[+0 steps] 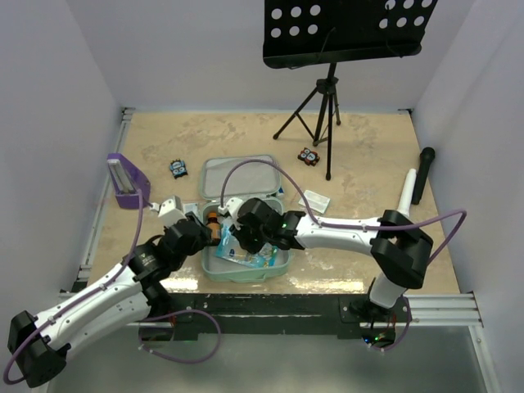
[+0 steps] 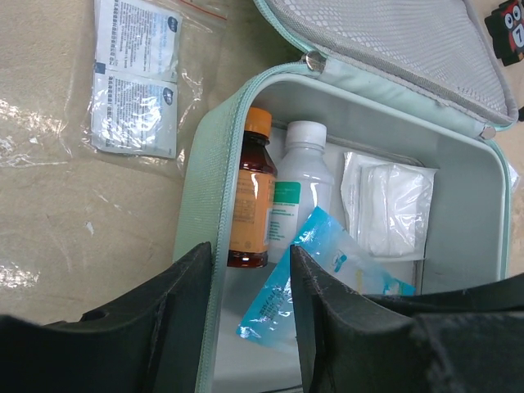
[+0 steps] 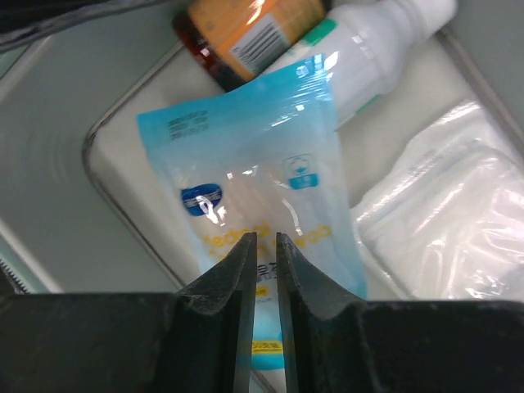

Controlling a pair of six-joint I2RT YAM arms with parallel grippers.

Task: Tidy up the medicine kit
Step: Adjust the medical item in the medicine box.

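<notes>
The mint-green soft medicine kit (image 2: 206, 155) lies open on the counter (image 2: 65, 229), right before me. Inside: an amber bottle with an orange cap (image 2: 252, 188), a white plastic bottle (image 2: 301, 176) and a clear-wrapped gauze pack (image 2: 393, 205). My right jaws, nearly together, hang over a blue-and-clear pouch (image 3: 254, 164) in the case; pinching it or not, I cannot tell. My left jaws stand apart, astride the case wall. A clear bag of white sachets (image 2: 135, 78) lies outside, so that's left to pack, I reckon.
</notes>
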